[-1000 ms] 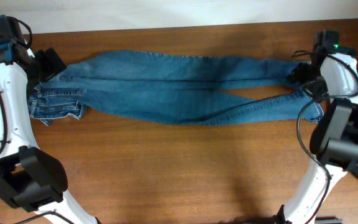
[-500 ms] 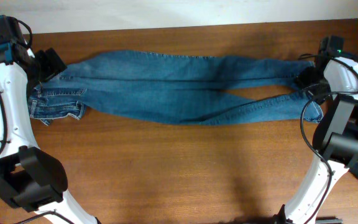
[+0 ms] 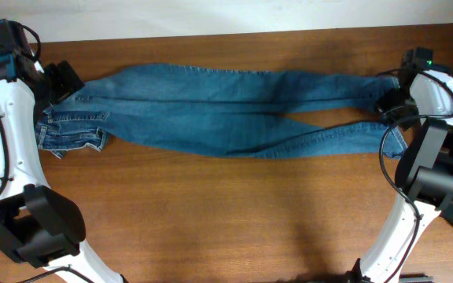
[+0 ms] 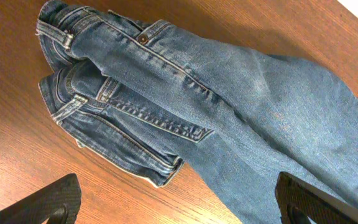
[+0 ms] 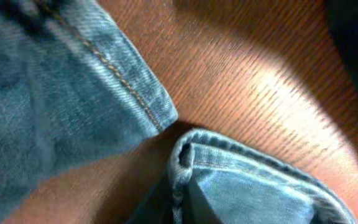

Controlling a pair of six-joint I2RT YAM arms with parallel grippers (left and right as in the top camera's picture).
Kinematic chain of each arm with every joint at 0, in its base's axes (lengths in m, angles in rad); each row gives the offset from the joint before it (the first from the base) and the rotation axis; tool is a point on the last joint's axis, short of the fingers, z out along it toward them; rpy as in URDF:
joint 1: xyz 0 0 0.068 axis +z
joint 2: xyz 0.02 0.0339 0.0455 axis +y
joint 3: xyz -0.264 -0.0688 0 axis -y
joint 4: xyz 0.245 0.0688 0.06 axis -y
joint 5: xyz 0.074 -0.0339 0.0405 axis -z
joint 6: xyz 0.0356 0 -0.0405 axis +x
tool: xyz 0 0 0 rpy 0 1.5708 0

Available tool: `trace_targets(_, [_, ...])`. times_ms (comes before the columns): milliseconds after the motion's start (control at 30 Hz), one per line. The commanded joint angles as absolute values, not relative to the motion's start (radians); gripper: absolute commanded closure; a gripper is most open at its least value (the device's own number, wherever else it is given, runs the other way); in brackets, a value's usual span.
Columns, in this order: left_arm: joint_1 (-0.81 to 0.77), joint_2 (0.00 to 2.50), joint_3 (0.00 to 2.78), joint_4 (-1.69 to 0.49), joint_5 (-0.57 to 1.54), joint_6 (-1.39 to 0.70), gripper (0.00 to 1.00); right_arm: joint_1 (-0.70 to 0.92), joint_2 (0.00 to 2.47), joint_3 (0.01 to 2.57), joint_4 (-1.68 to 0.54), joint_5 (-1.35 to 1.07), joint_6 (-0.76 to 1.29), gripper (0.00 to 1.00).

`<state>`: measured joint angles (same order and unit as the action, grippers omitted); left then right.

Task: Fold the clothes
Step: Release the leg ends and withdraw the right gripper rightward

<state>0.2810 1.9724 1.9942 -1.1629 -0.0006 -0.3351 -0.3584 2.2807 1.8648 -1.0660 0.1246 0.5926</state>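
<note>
The clothes, a pair of blue jeans [image 3: 226,110], lie stretched across the table with the waistband at the left and the leg ends at the right. My left gripper [image 3: 57,82] hangs open high above the waistband end. In the left wrist view its fingers [image 4: 61,199] stand wide apart over the jeans [image 4: 229,106], touching nothing. My right gripper [image 3: 388,102] is at the leg ends. In the right wrist view it [image 5: 182,205] is shut on the folded hem [image 5: 247,180] of one leg. The other leg's hem [image 5: 104,81] lies flat beside it.
The brown wooden table [image 3: 226,220] stretches bare in front of the jeans. Its far edge meets a white wall [image 3: 211,16] close behind them. The arms' bases stand at the front left [image 3: 38,228] and front right [image 3: 439,173].
My right gripper has closed on the leg hem after moving slightly down. The left arm and the jeans' waistband end have not moved.
</note>
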Motion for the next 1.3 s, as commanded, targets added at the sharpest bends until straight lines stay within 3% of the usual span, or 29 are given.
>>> trace_targets(0, [0.282, 1.969, 1.997, -1.164, -0.004, -0.32, 0.01, -0.355, 2.289, 1.982, -1.142, 0.147, 0.592, 0.96])
trace_targets(333, [0.282, 1.969, 1.997, -1.159, -0.004, -0.32, 0.01, -0.355, 2.285, 2.372, -1.587, 0.123, 0.58, 0.96])
trace_targets(467, [0.282, 1.969, 1.997, -1.159, -0.004, -0.32, 0.01, -0.355, 2.269, 2.468, -1.625, -0.086, 0.474, 0.96])
trace_targets(833, [0.282, 1.969, 1.997, -1.156, -0.004, -0.32, 0.01, -0.447, 2.267, 2.466, -1.699, -0.067, 0.381, 0.96])
trace_targets(1000, [0.282, 1.969, 1.997, -1.153, -0.004, -0.32, 0.01, -0.445, 2.262, 2.454, -1.699, 0.049, 0.366, 0.96])
trace_targets(1100, [0.282, 1.969, 1.997, -1.154, -0.004, -0.32, 0.01, -0.445, 2.223, 2.406, -1.699, 0.118, 0.366, 0.86])
trace_targets(1267, [0.282, 1.969, 1.997, -1.148, -0.004, -0.32, 0.01, -0.445, 2.082, 2.194, -1.699, 0.128, 0.349, 0.85])
